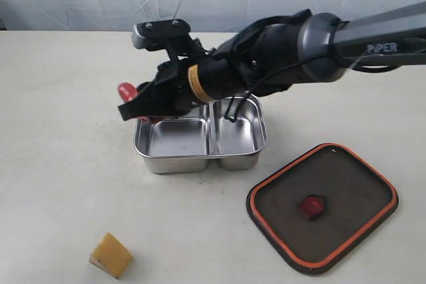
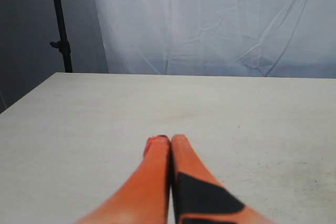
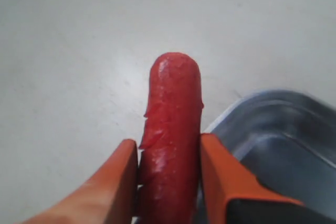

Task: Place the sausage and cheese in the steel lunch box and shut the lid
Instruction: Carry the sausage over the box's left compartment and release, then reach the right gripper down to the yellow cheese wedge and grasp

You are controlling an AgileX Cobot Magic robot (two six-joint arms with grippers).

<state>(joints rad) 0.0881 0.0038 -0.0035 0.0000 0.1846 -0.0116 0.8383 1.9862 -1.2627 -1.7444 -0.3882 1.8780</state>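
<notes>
On the counter [image 1: 53,164], by the exterior view: steel lunch box [image 1: 200,162] at centre, uncovered, two compartments side by side. At 4 o'clock from it, apart: lid [image 1: 323,207], flat on the counter, orange rim showing, red valve [image 1: 311,206] in its middle. At 7 o'clock from the box, well apart and near the view's lower edge: cheese [image 1: 111,255], resting alone on the counter. Reaching in from 2 o'clock, across the box's far side: right arm [image 1: 286,51], ending in right gripper [image 1: 136,108] at the box's 10 o'clock corner. Clamped in that gripper: sausage [image 1: 125,89], red end poking out toward 10 o'clock, beyond the rim. Cannot tell how high above the counter.

By the left wrist view: left gripper [image 2: 169,140] clenched, orange fingers [image 2: 152,182] pressed tip to tip, counter [image 2: 105,119] stretching ahead of them. Beyond the counter's far edge: white backdrop cloth [image 2: 210,24] and a black stand pole [image 2: 59,24].

By the right wrist view: right gripper [image 3: 169,148] grasping the sausage [image 3: 170,108], one orange finger pressed to each side, rounded end sticking out past the fingertips. Glossy red skin, ragged ridge along one flank. Behind it: pale counter [image 3: 63,51]. Just beside one finger: rounded corner of the steel lunch box [image 3: 278,129], its shiny inside wall in sight, sausage tip outside the rim.
</notes>
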